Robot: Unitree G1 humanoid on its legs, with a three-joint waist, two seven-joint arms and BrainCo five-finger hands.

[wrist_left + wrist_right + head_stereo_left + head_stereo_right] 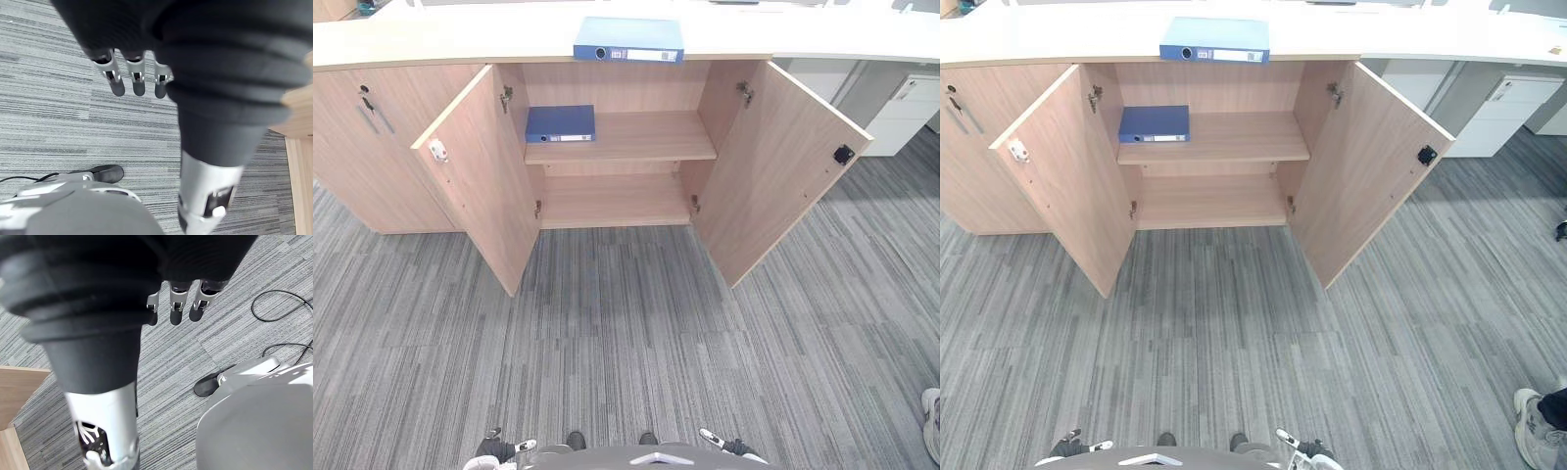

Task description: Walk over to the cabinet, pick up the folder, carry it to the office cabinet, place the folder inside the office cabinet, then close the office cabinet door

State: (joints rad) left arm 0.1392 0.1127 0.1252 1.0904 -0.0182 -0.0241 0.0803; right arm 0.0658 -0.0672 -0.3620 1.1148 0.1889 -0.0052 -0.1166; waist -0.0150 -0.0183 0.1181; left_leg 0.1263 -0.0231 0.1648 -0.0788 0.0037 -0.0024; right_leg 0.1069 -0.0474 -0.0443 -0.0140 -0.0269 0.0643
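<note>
The office cabinet point(626, 88) is standing with its left door point(480, 166) and right door point(773, 166) both swung wide open. A light blue folder point(628, 39) is lying flat on the pale desk point(460, 39) that runs across the cabinet's top, its spine facing the robot and reaching the front edge. A dark blue folder point(560, 123) is lying flat at the left end of the upper shelf point(646, 137), touching the cabinet's left wall. Neither folder is being held.

The eye views are catching both robot hands at their bottom edge, well apart from the cabinet across grey striped carpet point(626, 343). The wrist views are giving the finger detail: the left robot hand point(138, 78) is hanging with its fingers straight and side by side above the carpet, holding nothing, with the edge of a wooden panel point(298, 112) showing beside it. The right robot hand point(177, 308) is hanging the same way, fingers straight and empty, with a wooden panel point(14, 396) in the corner.

A white drawer unit point(911, 108) is standing to the right of the cabinet. A person's shoe point(1533, 441) is showing at the right, and the right eye view is taking in more of it, with a dark trouser leg above.
</note>
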